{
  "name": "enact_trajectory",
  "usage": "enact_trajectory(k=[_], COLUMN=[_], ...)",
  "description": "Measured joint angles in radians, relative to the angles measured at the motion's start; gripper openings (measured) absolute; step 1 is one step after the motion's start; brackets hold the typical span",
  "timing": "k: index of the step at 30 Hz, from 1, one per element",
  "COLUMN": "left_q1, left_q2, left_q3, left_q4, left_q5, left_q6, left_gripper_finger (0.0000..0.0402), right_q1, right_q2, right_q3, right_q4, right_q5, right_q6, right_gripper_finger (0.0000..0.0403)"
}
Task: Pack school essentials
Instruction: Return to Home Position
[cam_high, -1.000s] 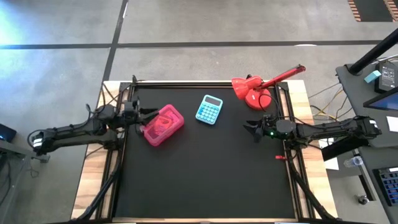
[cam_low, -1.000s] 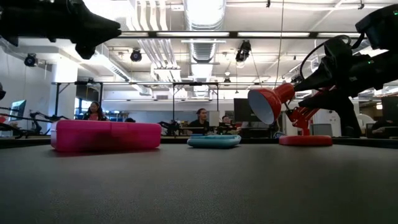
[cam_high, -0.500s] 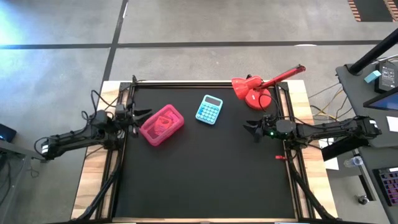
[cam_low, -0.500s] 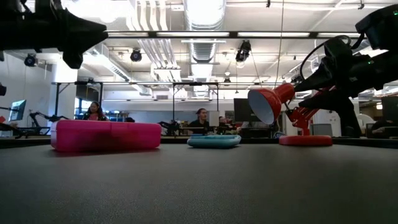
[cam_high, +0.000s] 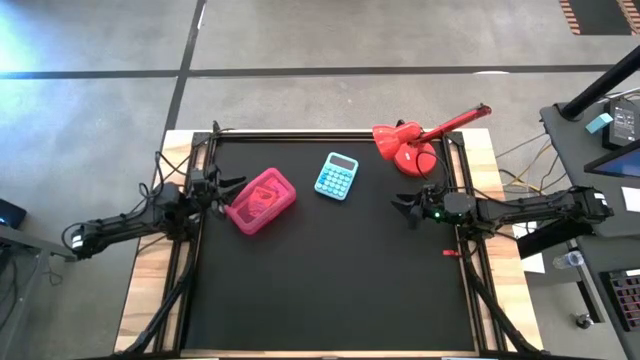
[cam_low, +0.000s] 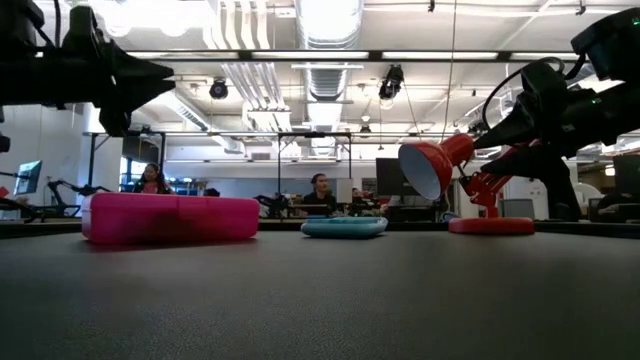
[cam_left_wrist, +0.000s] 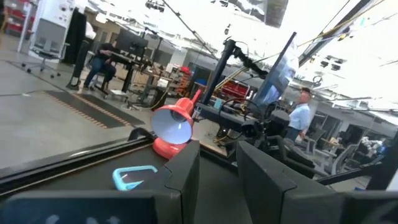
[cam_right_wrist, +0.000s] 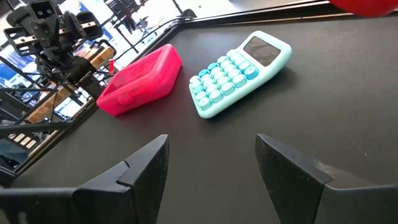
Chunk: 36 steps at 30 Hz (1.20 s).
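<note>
An open pink case (cam_high: 261, 200) lies flat on the black table at the back left. The school essentials are in view. My left gripper (cam_high: 226, 190) hovers just left of the case, above the table, pointing roughly level toward the right. Its fingers (cam_left_wrist: 186, 180) stand a little apart with nothing between them. My right gripper (cam_high: 403, 207) waits open at the table's right edge, facing the case (cam_right_wrist: 140, 79), and holds nothing.
A turquoise calculator (cam_high: 337, 176) lies right of the case. A red desk lamp (cam_high: 410, 145) stands at the back right corner, its shade (cam_low: 425, 170) turned toward the table. The near half of the black table (cam_high: 330, 290) is bare. People sit in the room beyond.
My left gripper has sunk and drawn back toward the table's left edge, away from the pink case, rolling a little as it went. The case has stayed where it was.
</note>
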Motion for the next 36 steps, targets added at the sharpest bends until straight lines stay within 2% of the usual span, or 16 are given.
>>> enact_trajectory(k=[8,36], left_q1=[0.0,0.0], left_q2=[0.013,0.113], left_q3=[0.0,-0.003], left_q4=[-0.018,-0.018], left_q5=[-0.028,-0.027], left_q6=[-0.002,0.0], left_gripper_finger=[0.0091,0.0091], right_q1=[0.0,0.0], right_q2=[0.0,0.0], right_q3=[0.0,0.0], right_q4=[0.0,0.0], right_q5=[0.0,0.0], right_q6=[0.0,0.0], right_gripper_finger=[0.0228,0.0228])
